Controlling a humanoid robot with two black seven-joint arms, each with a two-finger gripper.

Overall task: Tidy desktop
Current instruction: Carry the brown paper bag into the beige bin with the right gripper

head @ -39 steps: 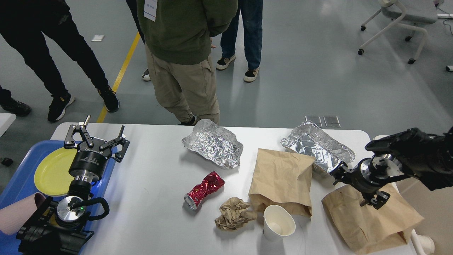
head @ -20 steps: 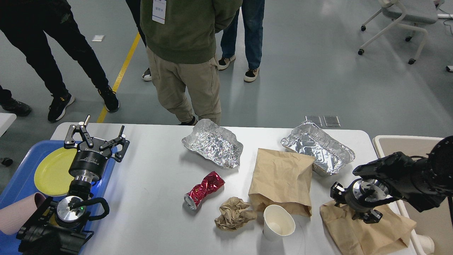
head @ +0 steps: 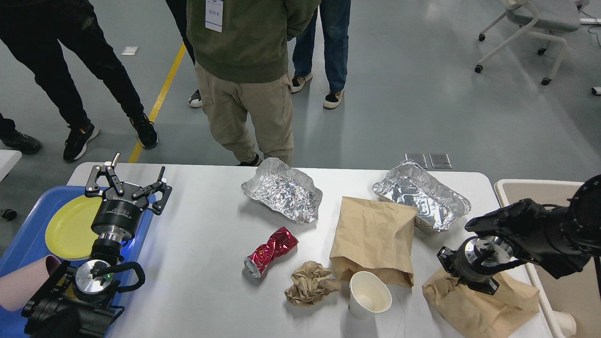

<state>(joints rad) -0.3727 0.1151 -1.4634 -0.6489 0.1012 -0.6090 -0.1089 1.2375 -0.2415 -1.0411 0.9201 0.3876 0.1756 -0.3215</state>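
white tabletop [head: 202,263] fills the near scene, litter spread across it. left tool [head: 126,186] hangs over its far-left corner, fingers spread wide, nothing between them. right tool [head: 462,277] at near right, pressed down on a brown paper bag [head: 474,307]; fingers too dark to separate, cannot tell if closed. larger paper bag [head: 373,239] mid-tabletop, paper cup [head: 369,295] just near of it. crushed red can [head: 271,250] left of centre; two foil trays along the far side.

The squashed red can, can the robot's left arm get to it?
Probably yes. The red can lies on bare desktop, nothing between it and the left tool, which is open and empty.
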